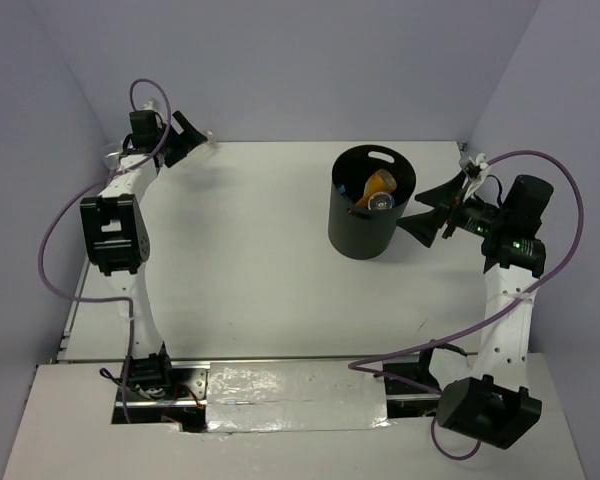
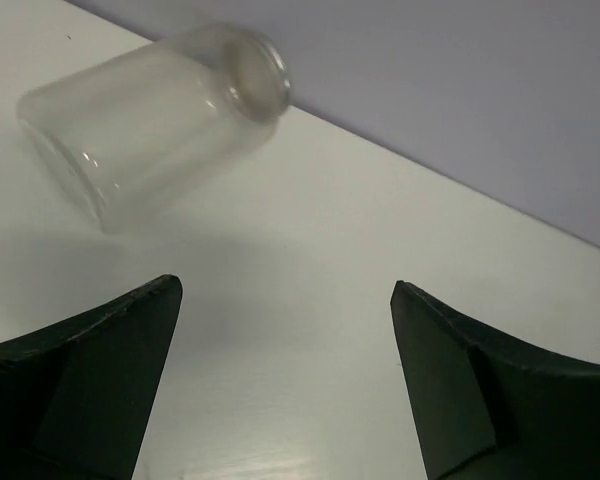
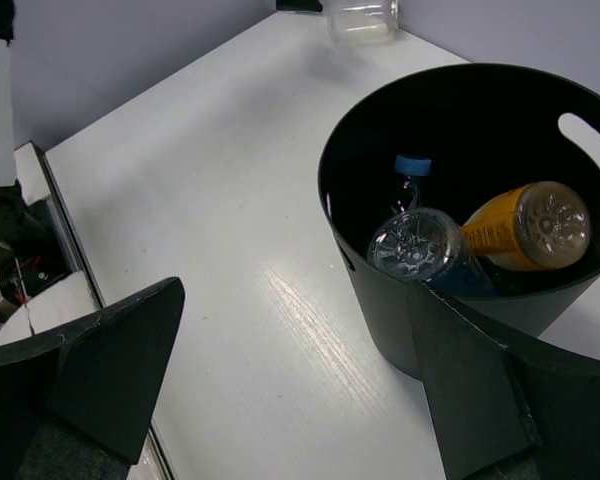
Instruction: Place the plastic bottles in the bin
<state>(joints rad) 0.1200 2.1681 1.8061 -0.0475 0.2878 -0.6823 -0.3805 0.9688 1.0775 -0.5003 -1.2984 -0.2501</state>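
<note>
The black bin (image 1: 365,228) stands at the back right of the table. In it lie an orange bottle (image 3: 525,228), a clear bottle (image 3: 420,245) with a blue label, and a bottle with a blue cap (image 3: 412,168). No green bottle shows. One clear label-less bottle (image 2: 155,115) lies on its side by the back wall in the far left corner (image 1: 212,143). My left gripper (image 2: 285,290) is open and empty just short of it (image 1: 192,138). My right gripper (image 3: 298,292) is open and empty beside the bin's right wall (image 1: 420,208).
The purple walls close in the table at the back and on both sides. The table's left edge, with a gap and wiring (image 3: 20,270), shows in the right wrist view. The bin's oval handle slot (image 3: 588,145) faces the back.
</note>
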